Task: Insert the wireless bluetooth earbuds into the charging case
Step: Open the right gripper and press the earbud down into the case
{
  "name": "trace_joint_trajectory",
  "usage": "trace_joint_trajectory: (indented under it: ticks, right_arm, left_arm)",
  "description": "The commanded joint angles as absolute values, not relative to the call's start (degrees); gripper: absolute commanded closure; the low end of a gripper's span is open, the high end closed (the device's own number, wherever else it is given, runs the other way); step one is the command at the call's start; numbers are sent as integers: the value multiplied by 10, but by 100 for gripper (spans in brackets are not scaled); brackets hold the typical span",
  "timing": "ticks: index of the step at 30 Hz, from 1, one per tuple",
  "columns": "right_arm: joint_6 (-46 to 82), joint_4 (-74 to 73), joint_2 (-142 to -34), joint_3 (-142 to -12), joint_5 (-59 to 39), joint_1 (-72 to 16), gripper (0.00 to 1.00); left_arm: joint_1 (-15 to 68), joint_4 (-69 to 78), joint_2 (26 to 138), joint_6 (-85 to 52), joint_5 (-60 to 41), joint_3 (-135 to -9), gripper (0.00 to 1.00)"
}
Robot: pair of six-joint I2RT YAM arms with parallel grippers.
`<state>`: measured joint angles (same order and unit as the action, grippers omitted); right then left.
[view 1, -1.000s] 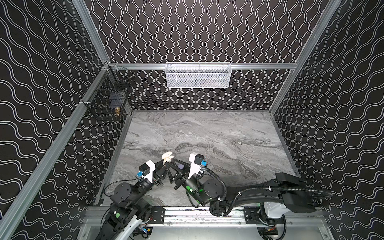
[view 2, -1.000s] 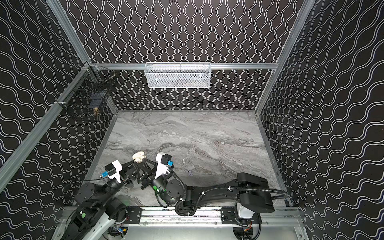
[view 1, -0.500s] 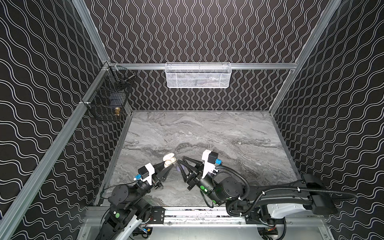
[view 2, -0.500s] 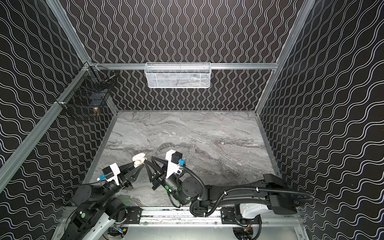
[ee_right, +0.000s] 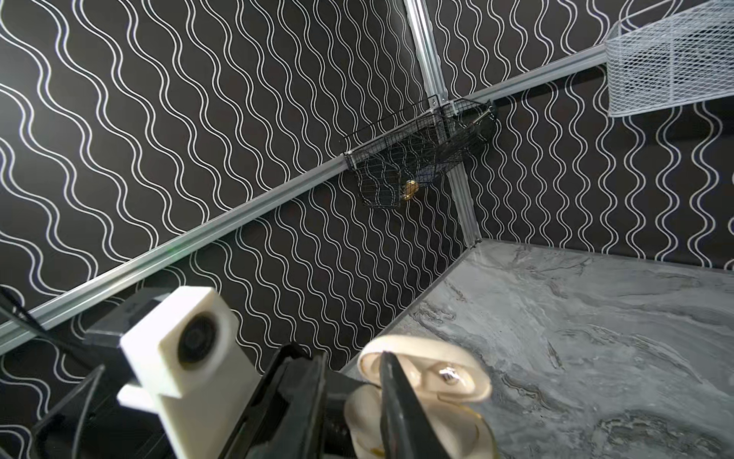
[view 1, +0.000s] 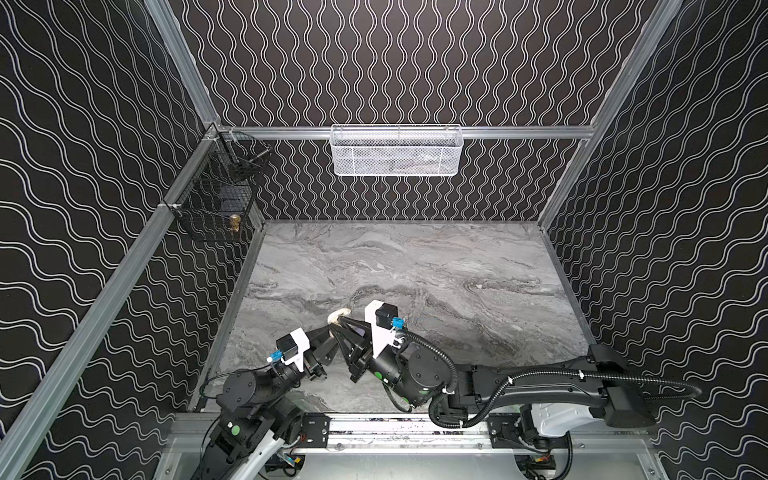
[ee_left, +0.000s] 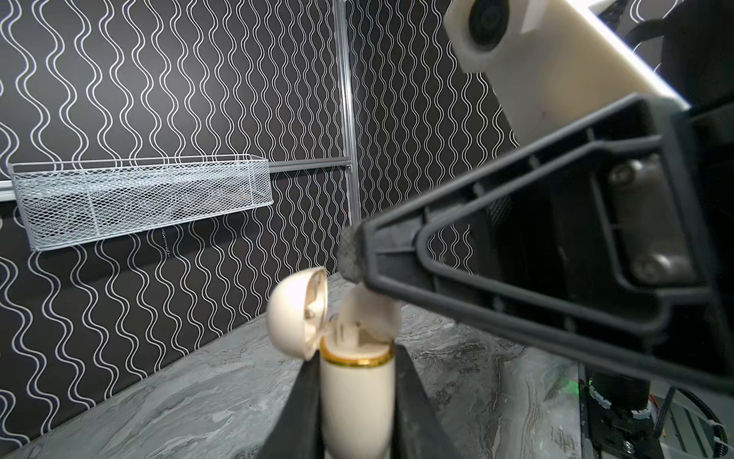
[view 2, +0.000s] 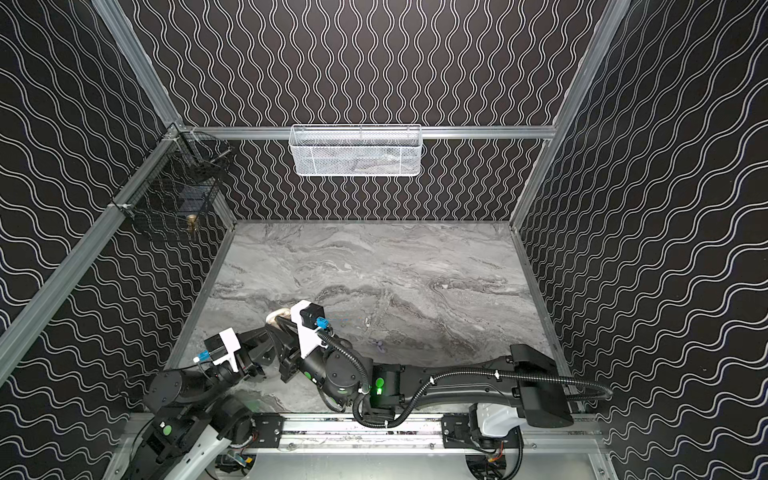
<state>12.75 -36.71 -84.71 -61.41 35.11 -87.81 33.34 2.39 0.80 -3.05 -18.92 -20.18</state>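
A cream charging case [ee_left: 356, 393] stands upright with its lid [ee_left: 296, 314] swung open, and my left gripper [ee_left: 356, 355] is shut on its body. In both top views the case [view 1: 338, 316] [view 2: 277, 316] hangs high above the near left of the table. A cream earbud [ee_left: 371, 314] sticks tilted out of the case mouth. My right gripper [ee_right: 349, 357] [view 1: 342, 323] reaches over it with its jaws nearly together, one fingertip [ee_left: 350, 258] resting on the earbud. Whether it pinches the earbud is hidden. A lavender earbud [view 2: 377, 344] lies on the table.
A white mesh basket [view 1: 395, 151] hangs on the back wall. In the far left corner a black wire basket [view 1: 214, 199] holds small items. The grey marble tabletop [view 1: 415, 257] is walled on three sides. Both arms crowd the near edge.
Half a second ago my right gripper had drawn back to the right of the case. It is now back over the case mouth with narrower jaws. The left gripper keeps hold of the case.
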Motion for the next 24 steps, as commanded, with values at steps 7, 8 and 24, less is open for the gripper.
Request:
trace_joint_trajectory:
  ticks: [7,8,24]
  right_arm:
    - [120,-356,-823,-576,338,-880,74]
    - [119,-356,-822,-576,335,-880,74]
    - [100,-346,-750,-526,312,-880,58]
  left_arm:
    - [333,49,6,-33,-214,-212,100]
    - [333,48,8,-33,-214,-213,100]
    - [333,51,8,-35,-224,-216,100]
